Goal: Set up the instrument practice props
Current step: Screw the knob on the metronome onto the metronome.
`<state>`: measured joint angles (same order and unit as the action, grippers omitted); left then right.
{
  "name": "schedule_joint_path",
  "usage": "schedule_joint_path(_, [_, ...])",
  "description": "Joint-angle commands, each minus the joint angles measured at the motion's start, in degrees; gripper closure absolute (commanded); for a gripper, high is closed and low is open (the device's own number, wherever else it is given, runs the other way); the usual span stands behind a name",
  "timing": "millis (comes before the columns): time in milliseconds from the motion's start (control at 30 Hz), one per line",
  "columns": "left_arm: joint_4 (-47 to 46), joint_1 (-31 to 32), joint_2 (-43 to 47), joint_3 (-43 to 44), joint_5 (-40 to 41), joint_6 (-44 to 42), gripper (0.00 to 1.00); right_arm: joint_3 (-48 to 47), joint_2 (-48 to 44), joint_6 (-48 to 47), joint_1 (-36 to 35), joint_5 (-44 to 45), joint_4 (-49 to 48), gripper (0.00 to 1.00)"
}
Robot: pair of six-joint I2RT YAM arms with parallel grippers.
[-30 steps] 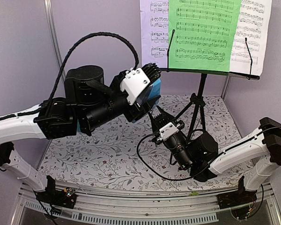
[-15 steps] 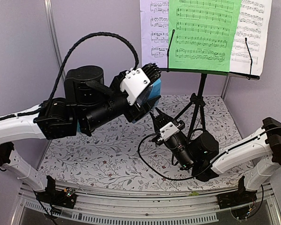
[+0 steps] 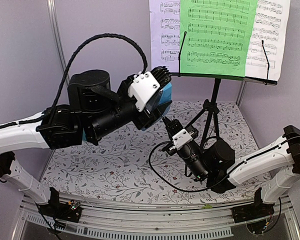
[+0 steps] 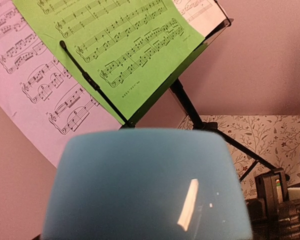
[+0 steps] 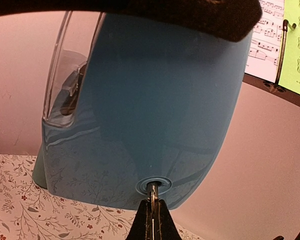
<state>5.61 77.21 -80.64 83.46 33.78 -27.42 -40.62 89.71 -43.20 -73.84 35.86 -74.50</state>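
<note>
Item 1: black tripod music stand [image 3: 216,97], white and green sheet-music pages [image 3: 217,35] on its desk: done.
Item 2: blue metronome [image 3: 163,101], aloft, clamped in left gripper [image 3: 159,77]; right gripper [image 3: 167,121] pinched onto its winder stem [image 5: 152,188] (placement pending).

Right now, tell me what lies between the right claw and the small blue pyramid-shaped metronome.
Only a thin metal stem, from a round socket on the blue metronome into the shut right claw; the right wrist view shows it.
</note>
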Motion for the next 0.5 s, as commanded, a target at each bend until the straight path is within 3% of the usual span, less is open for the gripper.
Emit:
schedule_joint_path(0, [-7.4, 0.8, 2.1, -0.3, 1.1, -0.6, 1.0, 0.3, -2.0, 2.2, 0.0, 0.4, 2.0, 1.0])
schedule_joint_path(167, [-11.9, 0.4, 3.2, -4.3, 1.4, -0.6, 1.0, -1.5, -4.6, 10.2, -0.1, -0.7, 10.5, 1.0])
schedule_joint_path(467, [-33.0, 0.3, 8.2, -19.0, -1.4, -2.7, 1.0, -5.3, -10.8, 41.0, 0.3, -5.7, 26.3, 1.0])
